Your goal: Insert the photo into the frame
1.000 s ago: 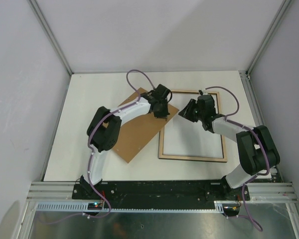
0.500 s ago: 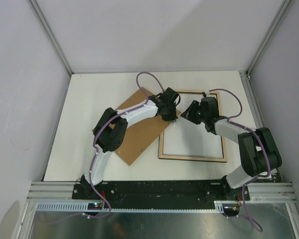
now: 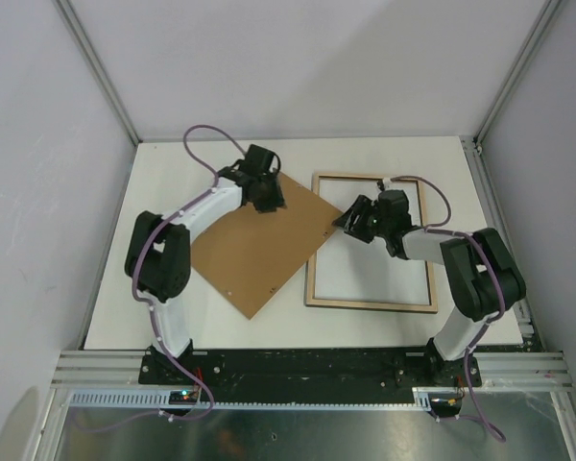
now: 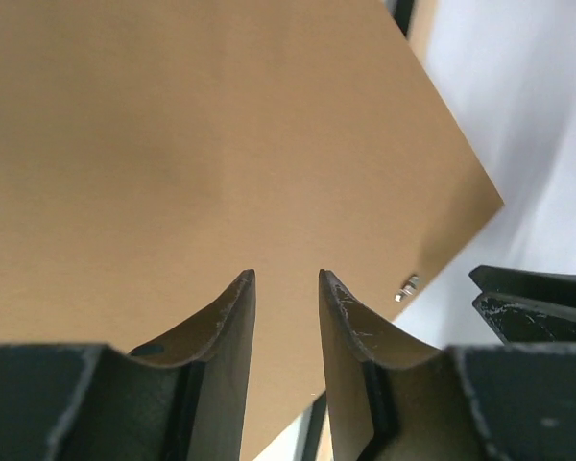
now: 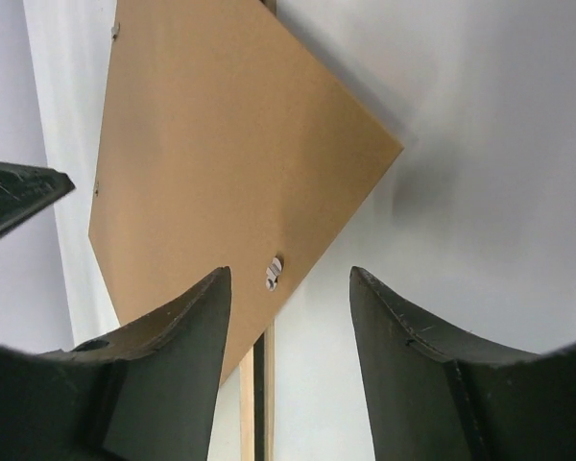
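The frame (image 3: 370, 305) lies flat at centre right with its pale wood reverse up; its rail (image 5: 247, 403) shows in the right wrist view. A plain white surface (image 3: 374, 259) fills its opening. Whether that is the photo's back I cannot tell, and no printed side shows. The brown backing board (image 3: 254, 250) lies turned like a diamond, its right corner over the frame's left rail. My left gripper (image 3: 269, 202) (image 4: 285, 277) hovers over the board's far corner, open and holding nothing. My right gripper (image 3: 348, 223) (image 5: 290, 272) is open above the board's right corner.
A small metal tab (image 5: 274, 272) sits near the board's right corner and also shows as a tab (image 4: 408, 285) in the left wrist view. Grey walls with metal posts enclose the white table (image 3: 173, 182). The arm bases stand at the near edge.
My left gripper has let go, opened, and pulled back left from the board's right corner to its far corner. My right gripper has opened wider. The board lies flat.
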### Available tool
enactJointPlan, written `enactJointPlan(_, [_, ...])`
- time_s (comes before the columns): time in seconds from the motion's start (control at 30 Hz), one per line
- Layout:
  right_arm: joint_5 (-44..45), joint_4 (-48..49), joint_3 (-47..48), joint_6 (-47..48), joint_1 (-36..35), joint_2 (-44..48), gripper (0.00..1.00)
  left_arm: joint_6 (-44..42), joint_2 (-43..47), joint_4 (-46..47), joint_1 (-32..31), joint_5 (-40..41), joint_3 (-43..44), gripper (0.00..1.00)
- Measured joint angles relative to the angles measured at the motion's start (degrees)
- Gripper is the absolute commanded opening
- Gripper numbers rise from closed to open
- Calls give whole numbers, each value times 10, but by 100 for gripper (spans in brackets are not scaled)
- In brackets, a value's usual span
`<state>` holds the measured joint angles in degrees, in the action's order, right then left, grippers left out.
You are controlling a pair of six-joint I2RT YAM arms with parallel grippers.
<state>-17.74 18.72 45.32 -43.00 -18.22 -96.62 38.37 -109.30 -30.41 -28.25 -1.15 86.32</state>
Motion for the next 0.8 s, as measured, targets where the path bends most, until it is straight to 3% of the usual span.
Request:
enactJointPlan(0.2, [-25, 61, 0, -37, -5, -45, 57, -14, 15, 3, 40, -2, -21, 36])
enactJointPlan(0.8, [-46, 164, -1, -99, -7, -115, 55, -25, 25, 9, 52, -23, -38, 34])
